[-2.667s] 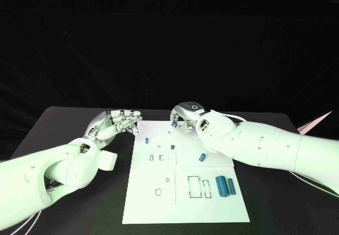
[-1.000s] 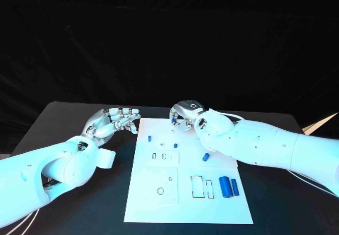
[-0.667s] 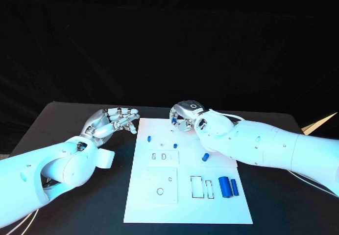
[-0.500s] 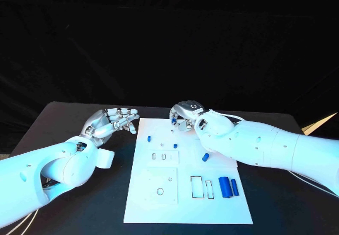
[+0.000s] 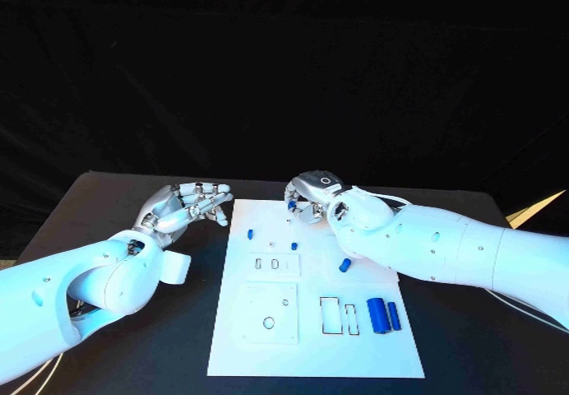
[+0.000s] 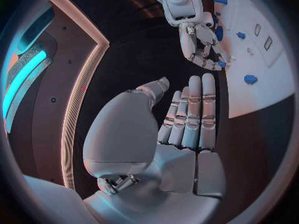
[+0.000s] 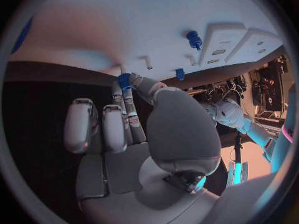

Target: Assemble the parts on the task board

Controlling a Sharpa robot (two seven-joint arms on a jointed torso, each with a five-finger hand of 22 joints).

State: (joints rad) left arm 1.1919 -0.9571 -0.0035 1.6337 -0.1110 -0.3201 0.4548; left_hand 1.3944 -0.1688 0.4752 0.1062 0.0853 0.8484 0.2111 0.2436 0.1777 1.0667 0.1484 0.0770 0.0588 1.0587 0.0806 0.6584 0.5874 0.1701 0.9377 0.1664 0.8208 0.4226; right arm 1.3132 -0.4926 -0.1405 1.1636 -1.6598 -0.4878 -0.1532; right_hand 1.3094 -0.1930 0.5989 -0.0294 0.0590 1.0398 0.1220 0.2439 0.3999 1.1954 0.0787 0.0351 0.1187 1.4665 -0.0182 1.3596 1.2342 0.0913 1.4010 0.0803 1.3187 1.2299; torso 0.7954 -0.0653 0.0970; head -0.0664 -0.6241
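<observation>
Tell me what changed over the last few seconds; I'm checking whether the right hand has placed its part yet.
Hardly anything changed. The right hand still pinches a small blue part at the far edge of the task board, not yet placed. The left hand stays beside the board's far left corner, holding nothing. The loose blue parts on the board lie where they were; the slight shift of the whole picture is the camera's.

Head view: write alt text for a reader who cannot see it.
The right hand pinches a small blue part over the far edge of the white task board on a black table. The left hand hovers empty off the board's far left corner. More blue parts lie on the board, including two cylinders near its right edge.
</observation>
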